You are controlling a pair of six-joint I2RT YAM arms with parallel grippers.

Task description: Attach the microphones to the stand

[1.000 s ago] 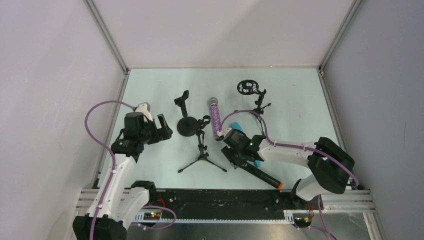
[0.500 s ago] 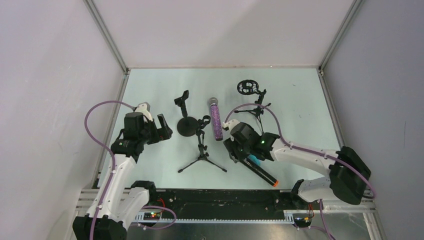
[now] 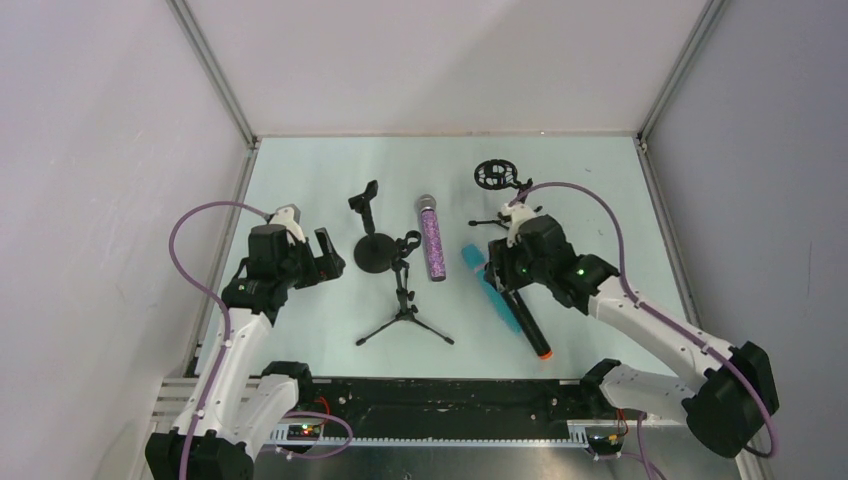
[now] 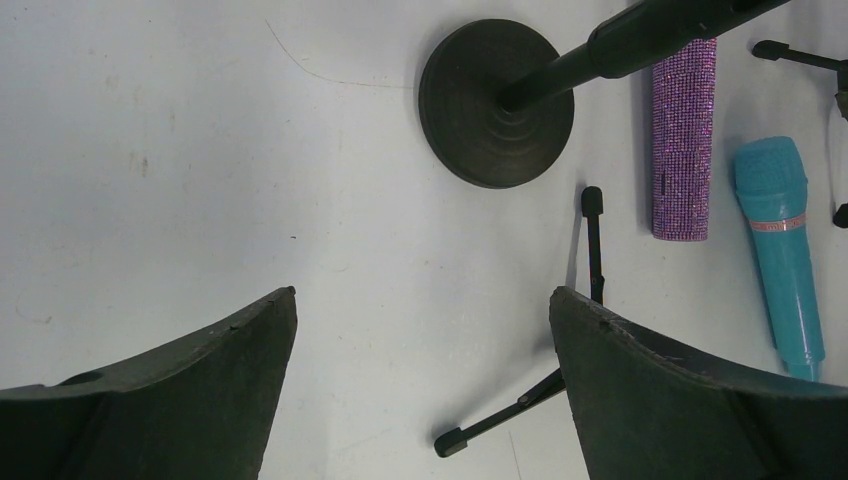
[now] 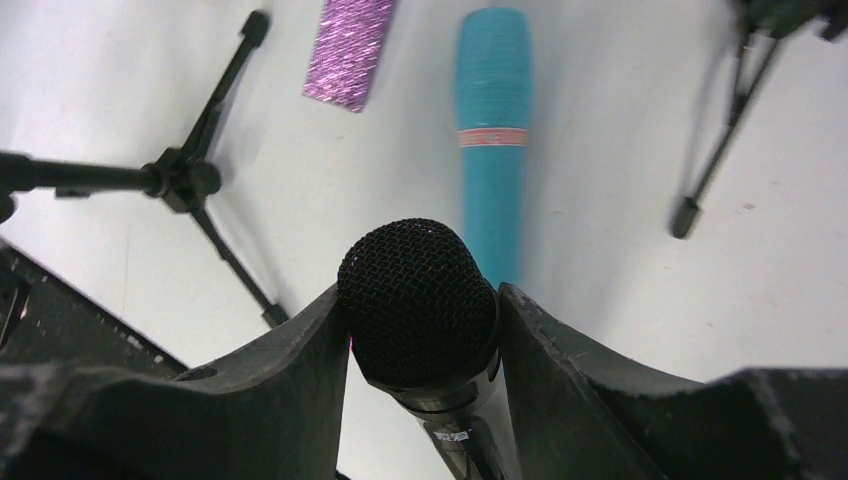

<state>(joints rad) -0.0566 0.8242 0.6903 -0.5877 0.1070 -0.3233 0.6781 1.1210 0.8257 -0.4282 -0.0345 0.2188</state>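
Black mic (image 3: pixel 528 322): orange end toward arm bases, head end held in right gripper (image 3: pixel 508 277). Runs alongside light blue mic (image 3: pixel 478 268); whether clear of table, cannot tell. Purple glitter mic (image 3: pixel 433 242) lies flat between tripod stand (image 3: pixel 404 300) and blue one.

Left wrist: left gripper (image 4: pixel 425 400) spread wide, empty, round-base stand (image 4: pixel 497 100) ahead.

Right wrist: fingers (image 5: pixel 290 370) pinch at mesh head (image 5: pixel 418 295). Judged rigid and light, barrel smooth and slip-prone, mesh dentable. Better hold is mid-barrel, tail free for clip.
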